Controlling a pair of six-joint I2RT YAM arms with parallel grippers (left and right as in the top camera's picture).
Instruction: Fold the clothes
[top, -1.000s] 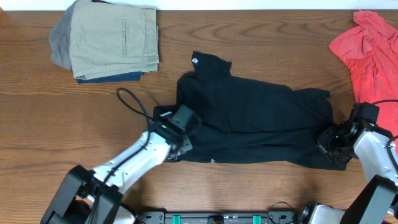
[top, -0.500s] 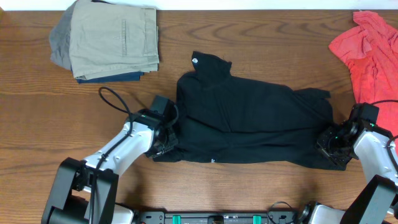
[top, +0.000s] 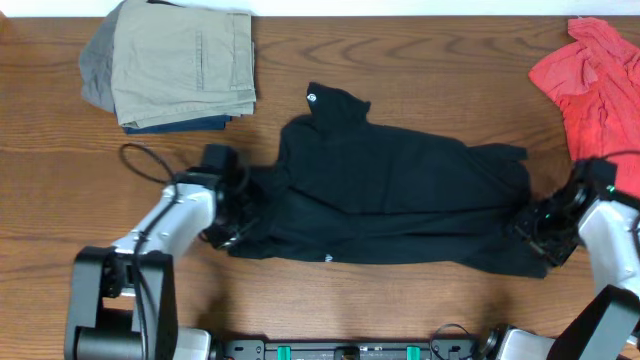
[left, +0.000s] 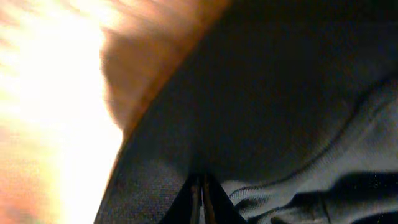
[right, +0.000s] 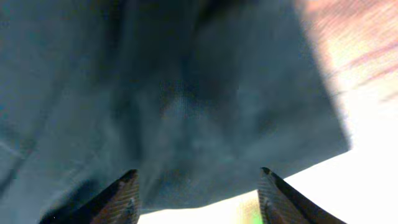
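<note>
Small white round logo (top: 313, 97) on black shirt (top: 400, 190), too small to read, no legible lettering

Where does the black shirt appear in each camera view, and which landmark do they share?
Overhead: black shirt lies across the middle, slightly low.
Left wrist: black shirt fills the right and lower picture.
Right wrist: black shirt fills the left and centre.
Shared landmark: wooden table, upper left in left wrist, upper right in right wrist.
</note>
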